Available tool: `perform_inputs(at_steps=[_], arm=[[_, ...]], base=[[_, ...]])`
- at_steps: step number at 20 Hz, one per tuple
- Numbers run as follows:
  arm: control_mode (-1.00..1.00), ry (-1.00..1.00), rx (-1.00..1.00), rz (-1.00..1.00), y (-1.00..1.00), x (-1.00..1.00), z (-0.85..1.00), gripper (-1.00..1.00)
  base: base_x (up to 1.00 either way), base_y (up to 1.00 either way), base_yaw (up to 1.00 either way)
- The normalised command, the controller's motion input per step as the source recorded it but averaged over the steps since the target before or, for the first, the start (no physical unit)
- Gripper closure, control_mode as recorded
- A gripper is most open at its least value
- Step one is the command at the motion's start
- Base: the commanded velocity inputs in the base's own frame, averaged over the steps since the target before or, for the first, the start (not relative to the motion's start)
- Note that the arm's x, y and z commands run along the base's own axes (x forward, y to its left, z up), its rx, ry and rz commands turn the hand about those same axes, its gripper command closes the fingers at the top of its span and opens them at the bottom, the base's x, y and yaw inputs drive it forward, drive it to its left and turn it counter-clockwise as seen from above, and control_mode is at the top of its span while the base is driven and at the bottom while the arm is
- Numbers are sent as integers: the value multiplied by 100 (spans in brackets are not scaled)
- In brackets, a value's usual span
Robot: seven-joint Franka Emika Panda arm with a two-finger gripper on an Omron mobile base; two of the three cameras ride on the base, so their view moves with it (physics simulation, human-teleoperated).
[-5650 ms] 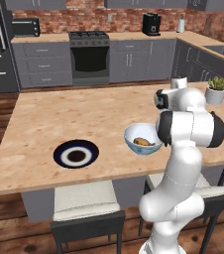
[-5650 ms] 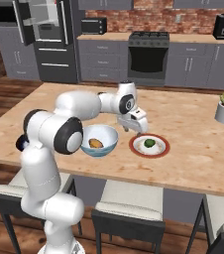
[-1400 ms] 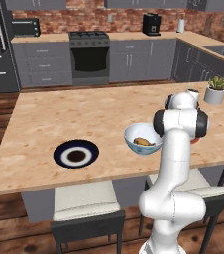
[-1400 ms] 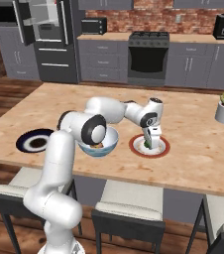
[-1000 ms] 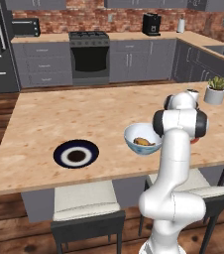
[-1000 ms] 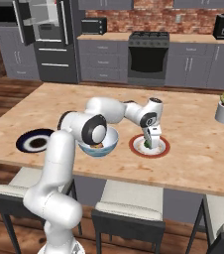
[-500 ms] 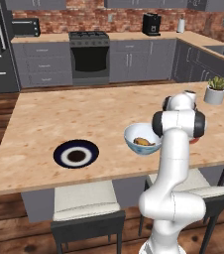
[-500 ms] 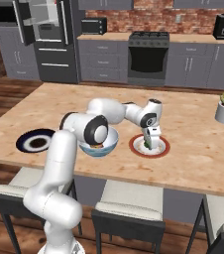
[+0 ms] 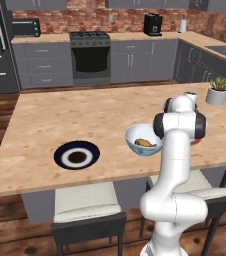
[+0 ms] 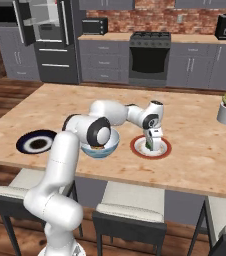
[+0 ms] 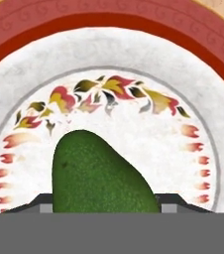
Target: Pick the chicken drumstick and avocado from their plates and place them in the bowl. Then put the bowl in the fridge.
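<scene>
Avocado [image 11: 101,173], dark green and rounded, lay on the red-rimmed white plate [image 10: 137,147] between the lowered gripper's [image 10: 152,145] jaws; whether they gripped it I could not tell.

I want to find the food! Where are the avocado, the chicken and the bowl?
avocado [image 11: 101,176], hand view, middle of its green skin.
chicken drumstick [image 9: 144,143], left base view, its brown top inside the bowl.
bowl [image 9: 135,140], left base view, its near left wall.

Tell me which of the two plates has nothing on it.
The dark navy plate with the white ring, left of the bowl, is bare. The white plate with the red-brown rim holds the avocado.
</scene>
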Motion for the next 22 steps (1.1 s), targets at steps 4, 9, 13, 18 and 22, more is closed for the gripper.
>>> perform_inputs(at_steps=[4,9,13,18,22], arm=[[-100,0,-3,0,-16,0,-2,100],[-100,0,0,4,-3,-13,29,100],[-100,0,6,7,6,-38,56,100],[-100,0,4,11,33,-42,47,100],[-100,0,0,12,53,-43,28,100]], base=[[0,0,0],[0,0,0],[0,0,0],[0,0,0],[0,0,0]])
